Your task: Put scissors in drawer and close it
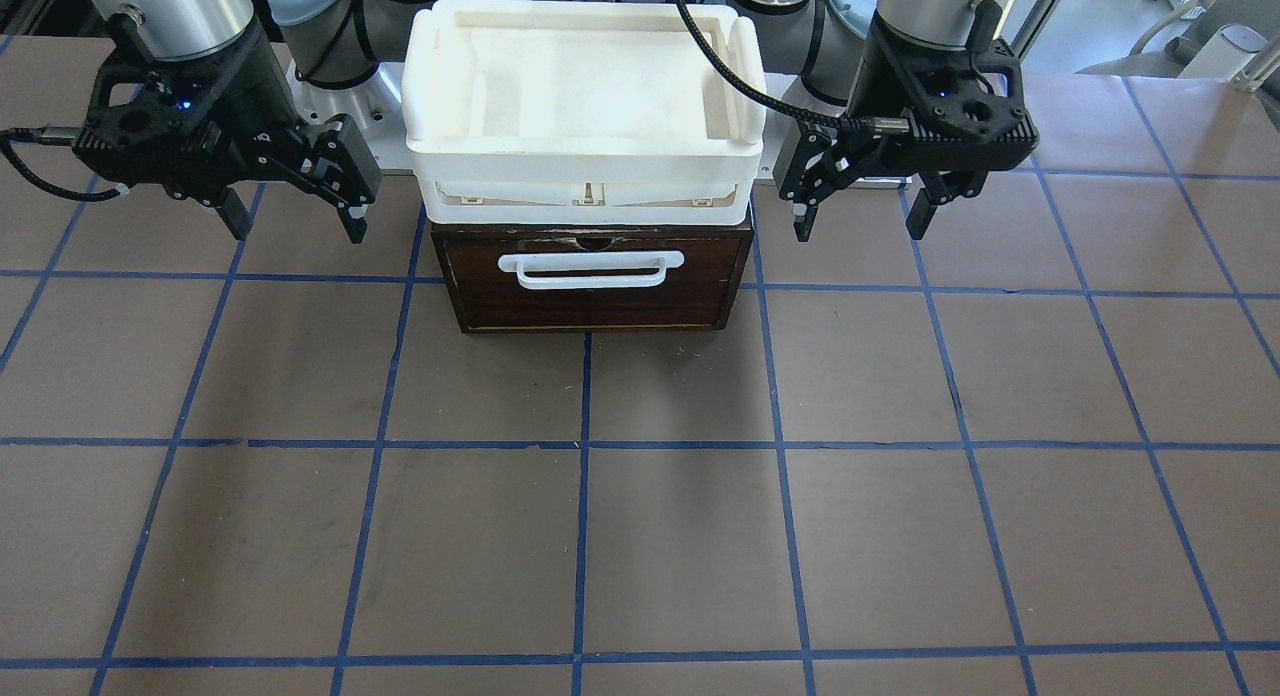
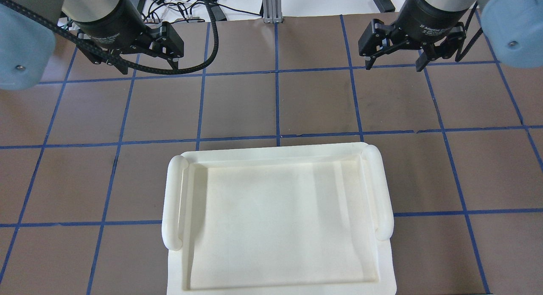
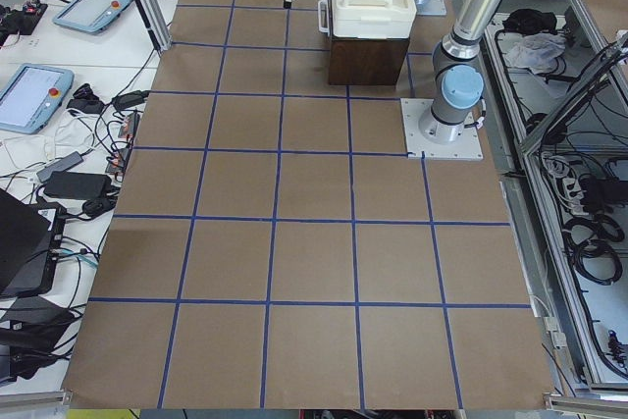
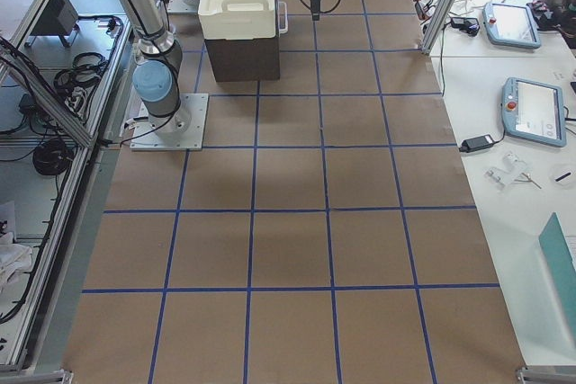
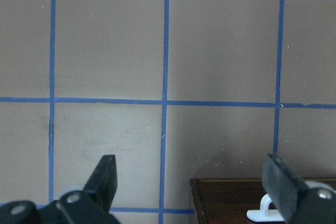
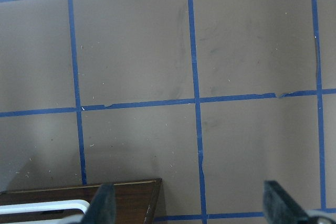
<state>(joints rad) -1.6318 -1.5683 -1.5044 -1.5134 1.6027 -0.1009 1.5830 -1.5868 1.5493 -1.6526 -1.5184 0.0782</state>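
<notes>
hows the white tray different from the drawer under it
The white tray is pale plastic, while the drawer has a dark brown wooden front with a white bar handle. The tray is open-topped and visibly empty; the drawer is shut, so its inside is hidden. The tray sits on top and the drawer rests on the table. Both are rectangular and stacked in line.

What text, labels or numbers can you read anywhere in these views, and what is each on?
"2F Adaptive Gripper": on the body of the right gripper, overhead view.
"Adaptive Gripper": on the body of the left gripper; the start is not legible.
Smaller print under both: too blurred to read.
Side views, teach pendant screens: too small to read.
No text shows on the drawer or the white tray.
</notes>
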